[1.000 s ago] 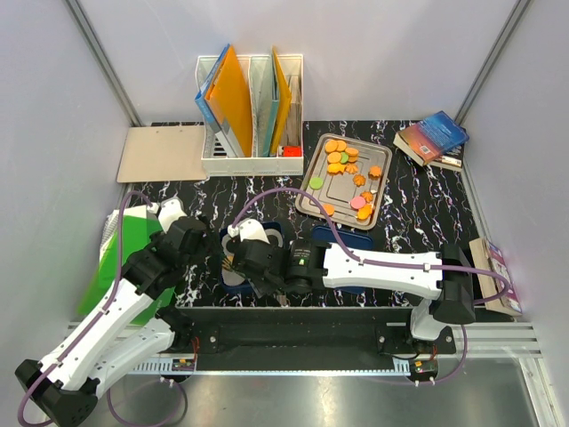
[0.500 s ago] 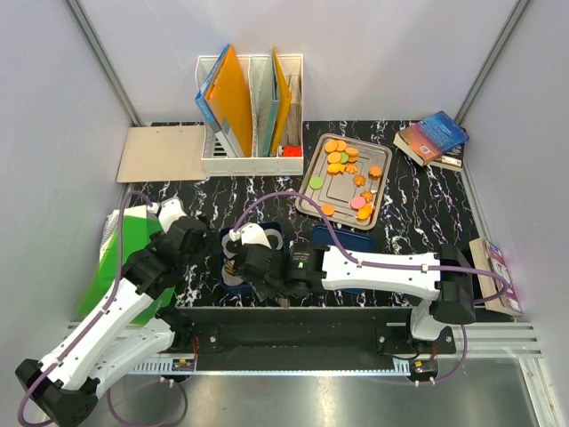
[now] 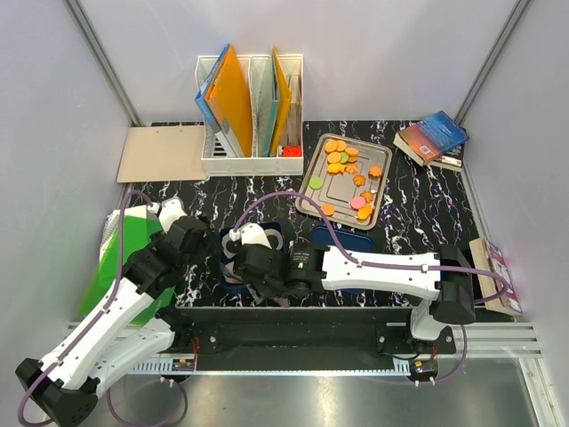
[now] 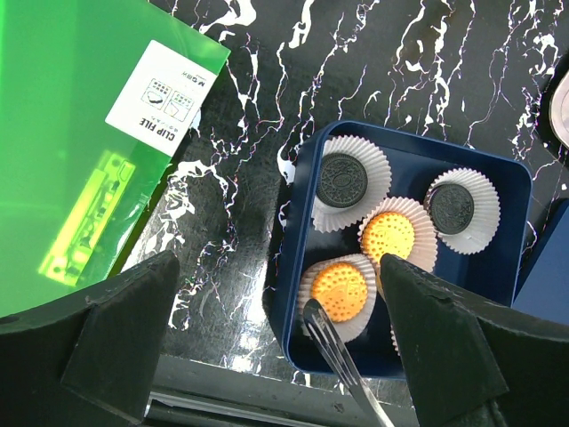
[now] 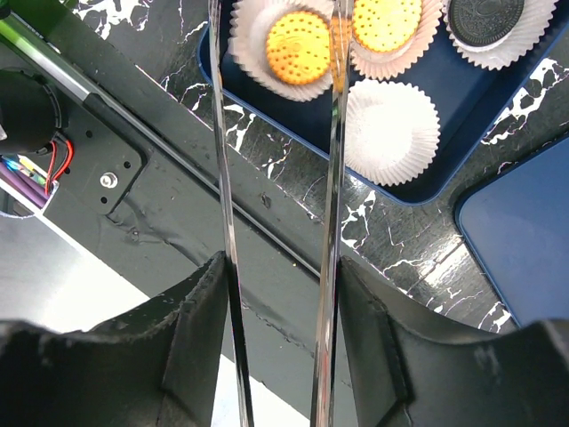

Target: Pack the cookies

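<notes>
Several cookies (image 3: 338, 157), mostly orange with a green and a pink one, lie on a metal tray (image 3: 343, 188) at the back. A blue box (image 4: 298, 222) near the front edge holds white paper cups with two black cookies (image 4: 342, 181) and two orange cookies (image 4: 340, 291); one cup (image 5: 391, 132) is empty. My right gripper (image 5: 280, 267) holds metal tongs (image 5: 333, 133), whose spread arms reach over the box's near orange cookies (image 5: 298, 46). My left gripper (image 4: 277, 267) is open and empty, hovering just left of the box.
A blue lid (image 3: 351, 240) lies right of the box. A green clip file (image 4: 71, 151) lies to the left. A file organiser (image 3: 251, 107), a clipboard (image 3: 162, 153) and books (image 3: 433, 138) stand along the back. The table's front edge and metal rail (image 5: 133, 169) are just below the box.
My right gripper with the tongs has stayed in place over the blue box. The left arm has not moved.
</notes>
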